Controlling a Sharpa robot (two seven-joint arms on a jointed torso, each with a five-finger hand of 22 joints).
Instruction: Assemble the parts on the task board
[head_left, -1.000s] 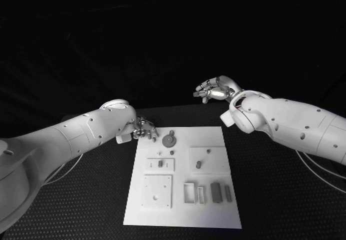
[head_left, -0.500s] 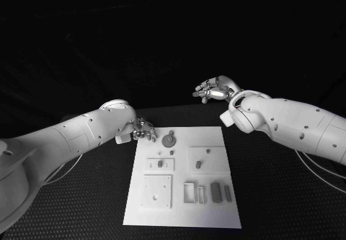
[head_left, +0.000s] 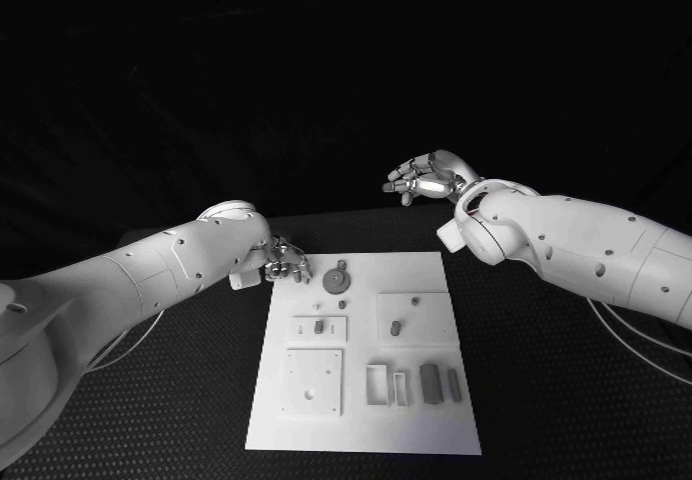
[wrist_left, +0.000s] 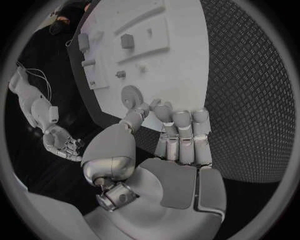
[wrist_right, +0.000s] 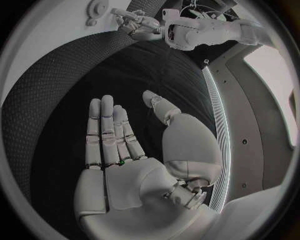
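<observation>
The white task board (head_left: 433, 420) lies in the middle of the black table. A round grey gear part (head_left: 338, 279) sits near its far left corner. Several small grey parts are spread over the board, among them a peg (head_left: 395, 327) and a bar (head_left: 430, 380). My left hand (head_left: 284, 262) hovers at the board's far left corner, holding nothing. In the left wrist view its fingers (wrist_left: 181, 132) reach toward the board's edge, and the thumb tip lies close to the gear (wrist_left: 130, 95). My right hand (head_left: 426, 180) is raised beyond the board's far right corner, its empty palm (wrist_right: 125, 170) spread.
Raised white blocks on the board include a square plate with a hole (head_left: 313, 380) and a narrow frame (head_left: 378, 385). Textured black table (head_left: 173, 400) surrounds the board on all sides. My right forearm (head_left: 577, 245) passes over the table's right side.
</observation>
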